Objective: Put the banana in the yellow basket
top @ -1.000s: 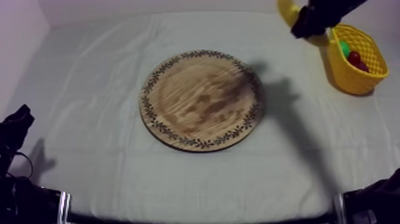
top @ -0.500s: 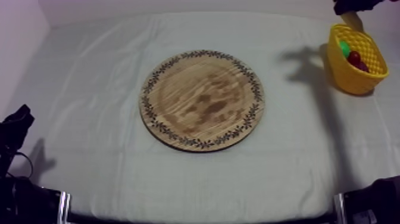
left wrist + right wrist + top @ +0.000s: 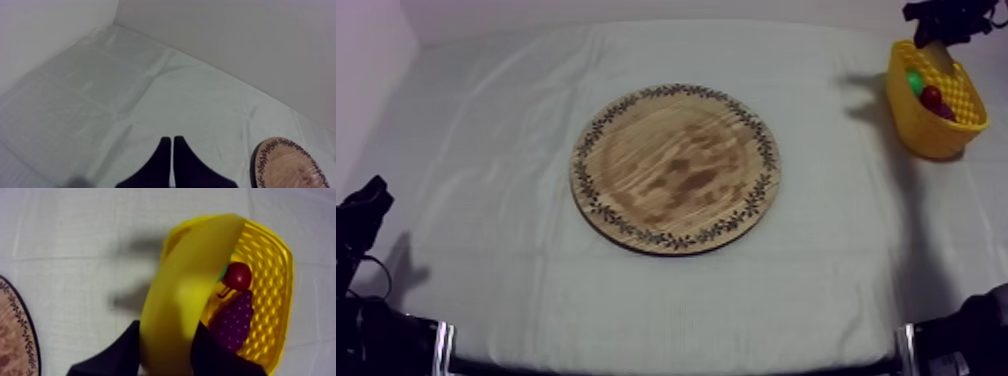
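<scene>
From above, the round wooden board [image 3: 676,168] lies bare in the middle of the grey-white cloth [image 3: 486,150], and the yellow basket [image 3: 926,135] stands at the far right of the table. The right gripper [image 3: 939,18] hangs over the basket's far rim with a pale tip of the banana [image 3: 937,52] poking down below it. A second ago it was carrying the banana short of the basket, to its left, so the carry looks all but finished. The left gripper [image 3: 364,205] sits idle at the near left edge. From the left wrist, that gripper's fingers [image 3: 165,155] lie pressed together in a narrow wedge with nothing between them, above plain cloth, with the board's patterned rim [image 3: 287,165] off to one side. From the right wrist, the right gripper's two black fingers [image 3: 125,350] clamp the banana [image 3: 190,288], which hangs across the basket's opening. Inside are a small red fruit [image 3: 237,275], a bunch of grapes [image 3: 234,320] and a sliver of something green. To my eye only the lowering and release remain. Letting go too near the rim could tip the banana out onto the cloth.
</scene>
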